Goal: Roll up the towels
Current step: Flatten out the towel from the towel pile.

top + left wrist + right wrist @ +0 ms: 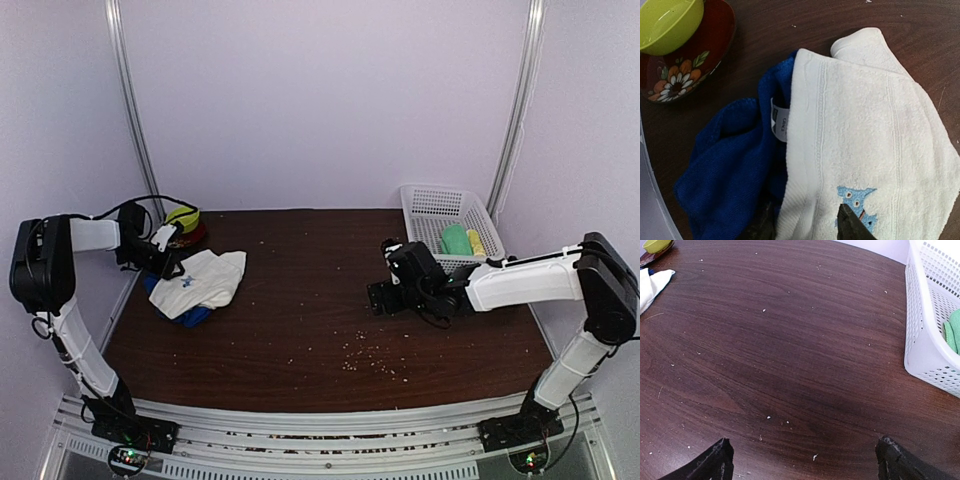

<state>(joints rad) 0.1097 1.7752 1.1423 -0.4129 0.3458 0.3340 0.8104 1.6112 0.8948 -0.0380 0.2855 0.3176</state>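
Beside the bowls (700,55), the white towel (865,140) lies crumpled over the blue towel (730,160). Left fingers (852,225) straddle its hem, probably to separate them; pinching or not, unclear. Right fingers (715,462) stand wide apart.

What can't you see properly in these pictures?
Blue towel: left wrist view, mostly covered by the white towel.
Left gripper: same view, cut off by the bottom edge, so it is unclear whether it pinches the white towel.
Towel label: same view, print too small to read.
Green thing and yellow thing in the basket: top view, too small to identify.
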